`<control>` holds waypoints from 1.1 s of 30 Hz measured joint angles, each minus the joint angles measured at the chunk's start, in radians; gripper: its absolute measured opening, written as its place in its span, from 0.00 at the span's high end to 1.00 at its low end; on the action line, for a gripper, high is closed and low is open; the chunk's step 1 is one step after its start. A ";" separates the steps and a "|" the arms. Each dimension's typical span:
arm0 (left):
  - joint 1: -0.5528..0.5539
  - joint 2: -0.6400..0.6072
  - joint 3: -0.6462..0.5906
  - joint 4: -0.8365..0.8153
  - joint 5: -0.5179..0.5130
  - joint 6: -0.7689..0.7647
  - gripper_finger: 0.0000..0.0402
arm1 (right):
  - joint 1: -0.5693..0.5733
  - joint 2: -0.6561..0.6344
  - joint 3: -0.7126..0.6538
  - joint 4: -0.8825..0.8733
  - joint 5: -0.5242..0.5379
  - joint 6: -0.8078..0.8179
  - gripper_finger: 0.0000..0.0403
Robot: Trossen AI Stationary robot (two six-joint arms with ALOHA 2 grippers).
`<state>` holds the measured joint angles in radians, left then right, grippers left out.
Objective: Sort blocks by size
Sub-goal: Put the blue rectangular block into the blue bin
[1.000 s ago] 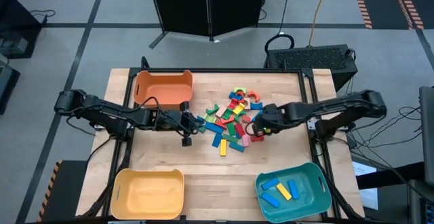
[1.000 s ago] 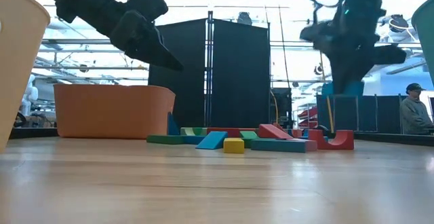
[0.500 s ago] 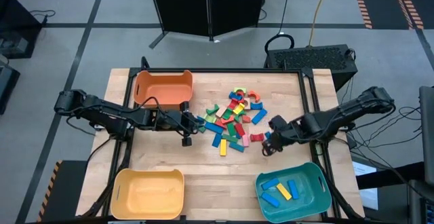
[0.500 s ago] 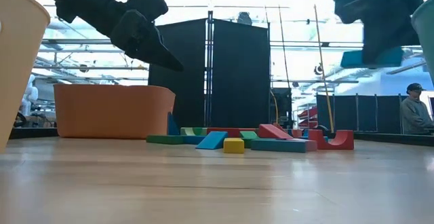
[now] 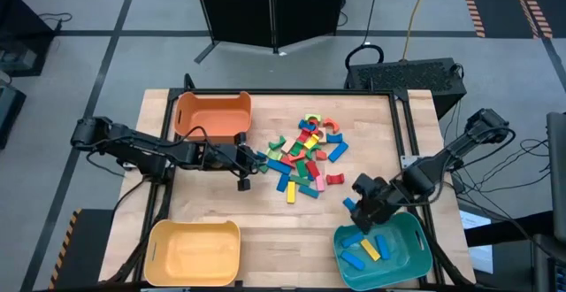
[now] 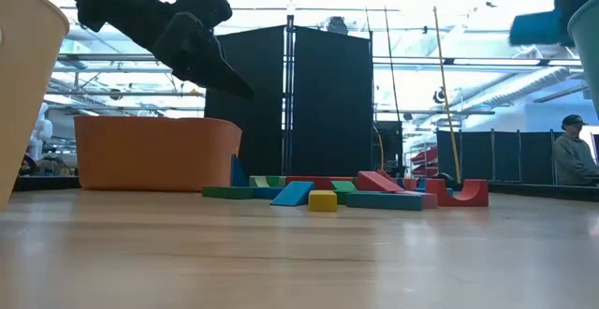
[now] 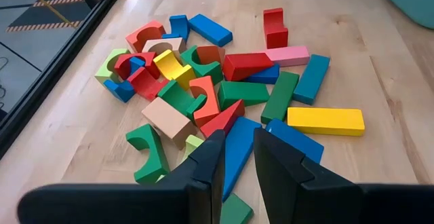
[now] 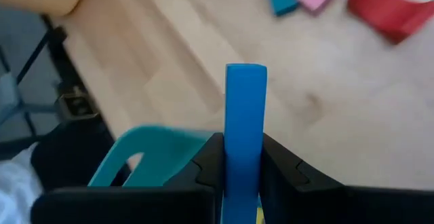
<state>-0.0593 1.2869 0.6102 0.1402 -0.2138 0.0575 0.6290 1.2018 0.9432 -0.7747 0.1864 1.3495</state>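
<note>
In the high view the right gripper (image 5: 354,205) hung at lower right of the frame, just above the upper left rim of the teal bin (image 5: 417,232), and the right wrist view showed its two dark fingers (image 8: 209,161) clamped on a flat blue bar block (image 8: 244,125) that stood on end between them, with the bin's teal edge just below. Inside the bin lay several blue blocks and a yellow one (image 5: 369,249). The left gripper (image 5: 250,160) sat at centre left of the frame, at the left edge of the heap of blocks (image 5: 305,155) on the wooden table (image 5: 265,230); its fingers (image 7: 207,166) stood close together with only a thin gap between them and nothing in it, pointing over a blue bar at the near side of the heap. The heap lay at the centre of the table, slightly toward the top, made of red, blue, green, yellow and orange bars, arches and wedges; a red arch (image 5: 334,179) lay a little apart at its lower right. An orange bin (image 5: 212,113) stood at upper left of the table, a yellow bin (image 5: 193,253) at lower left. In the low view a person (image 6: 570,159) showed at the far right edge, beyond the table.
</note>
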 joint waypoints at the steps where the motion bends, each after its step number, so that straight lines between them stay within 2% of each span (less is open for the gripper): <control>1: 0.000 0.000 0.000 0.000 0.000 0.000 0.80 | 0.015 0.000 0.000 0.008 0.000 0.004 0.88; 14: 0.000 0.000 0.000 0.000 0.000 0.000 0.80 | 0.170 0.042 0.000 0.001 -0.006 0.013 0.87; 19: 0.000 0.000 0.000 0.000 0.000 -0.001 0.80 | 0.214 0.103 0.000 0.006 -0.068 0.029 0.87; 33: 0.000 0.000 0.000 0.010 0.000 -0.004 0.80 | 0.257 0.216 0.000 0.043 -0.088 0.071 0.87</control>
<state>-0.0594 1.2870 0.6102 0.1500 -0.2138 0.0540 0.8856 1.4175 0.9432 -0.7319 0.0986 1.4200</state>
